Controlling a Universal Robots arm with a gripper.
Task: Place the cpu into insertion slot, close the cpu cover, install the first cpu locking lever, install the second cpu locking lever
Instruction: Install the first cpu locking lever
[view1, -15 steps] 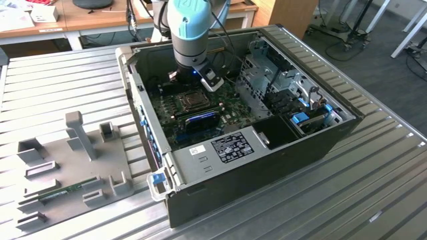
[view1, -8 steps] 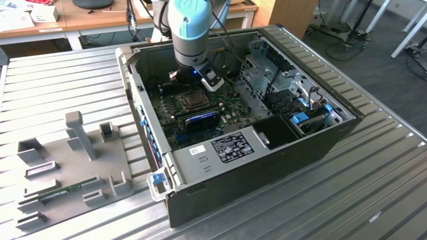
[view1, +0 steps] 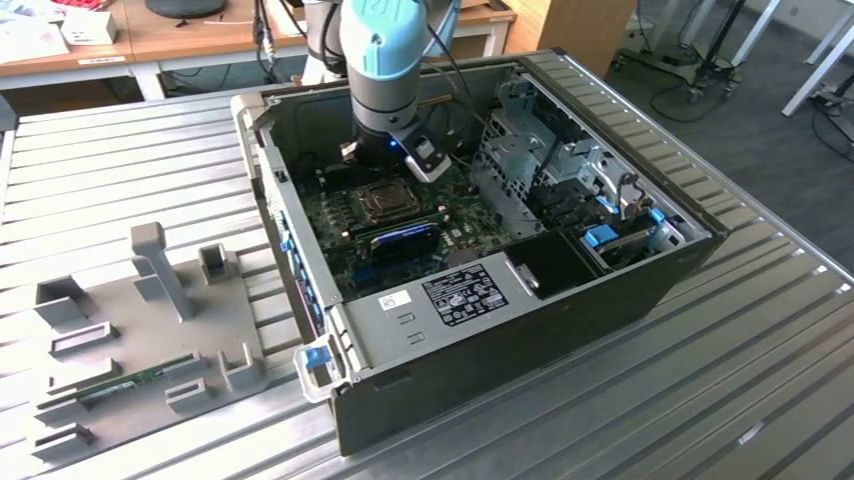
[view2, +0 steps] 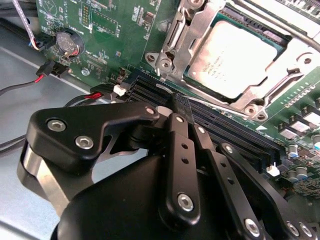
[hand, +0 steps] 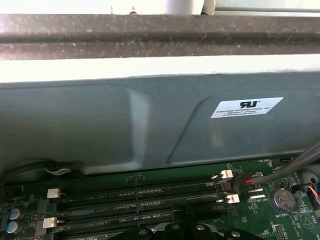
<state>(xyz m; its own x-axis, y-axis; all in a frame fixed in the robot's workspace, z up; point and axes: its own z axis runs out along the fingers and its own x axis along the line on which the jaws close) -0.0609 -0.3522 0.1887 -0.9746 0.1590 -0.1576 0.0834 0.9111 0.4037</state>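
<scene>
The cpu cover (view2: 191, 36) — far side past the second wrist view's edge; memory slots (view2: 235, 136) partly behind the gripper (view2: 177, 104).

Even indoor light, soft glare on the cpu (view2: 239, 57), shadowed computer case (view1: 534, 330) interior

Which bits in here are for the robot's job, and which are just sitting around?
For the job: the cpu, the cpu cover lying over it, the insertion slot, the gripper.
Just sitting around: the memory slots, the round battery, the drive cage, the grey tray.
</scene>
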